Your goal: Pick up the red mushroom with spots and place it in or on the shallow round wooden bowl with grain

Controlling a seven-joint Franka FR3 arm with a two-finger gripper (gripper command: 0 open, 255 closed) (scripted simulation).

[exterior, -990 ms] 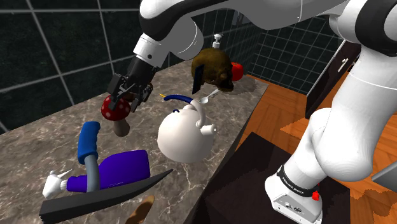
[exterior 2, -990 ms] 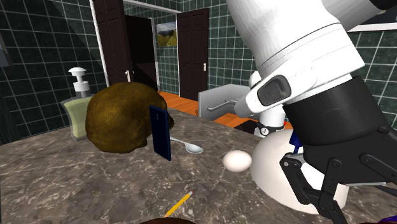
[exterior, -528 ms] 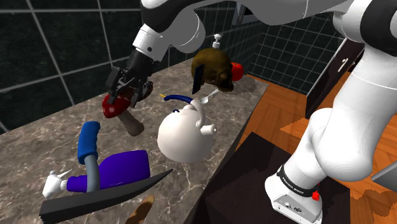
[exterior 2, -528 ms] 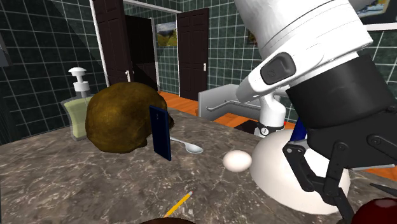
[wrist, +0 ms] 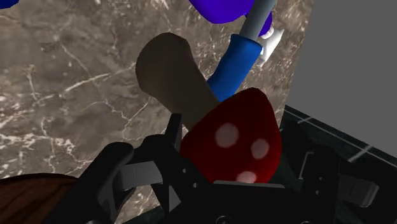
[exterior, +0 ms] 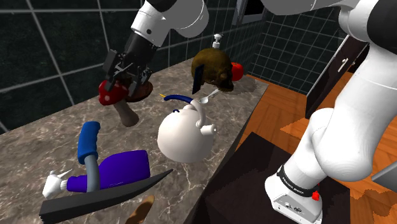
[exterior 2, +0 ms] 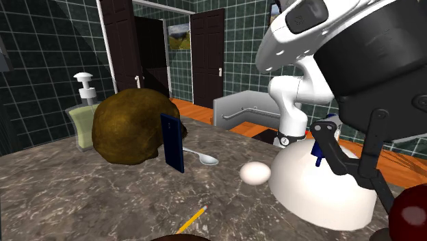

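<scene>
The red mushroom, its cap dotted with white spots and its stalk tan, hangs tilted above the marble counter. My gripper is shut on the cap. In the wrist view the cap sits between the black fingers and the stalk points away from the hand. In the second exterior view the cap shows dark red below the hand. The brown wooden bowl lies just behind the gripper on the counter, mostly hidden by it. An edge of the bowl shows beside the fingers.
A white round pot stands near the counter's front edge, a purple bottle and a blue-handled tool with a dark pointed head lower left. A brown lump with a blue card, soap dispenser, spoon, egg and pencil lie around.
The gripper has risen and drifted toward the shoulder view's left, carrying the mushroom up off the counter. The other things have not moved.
</scene>
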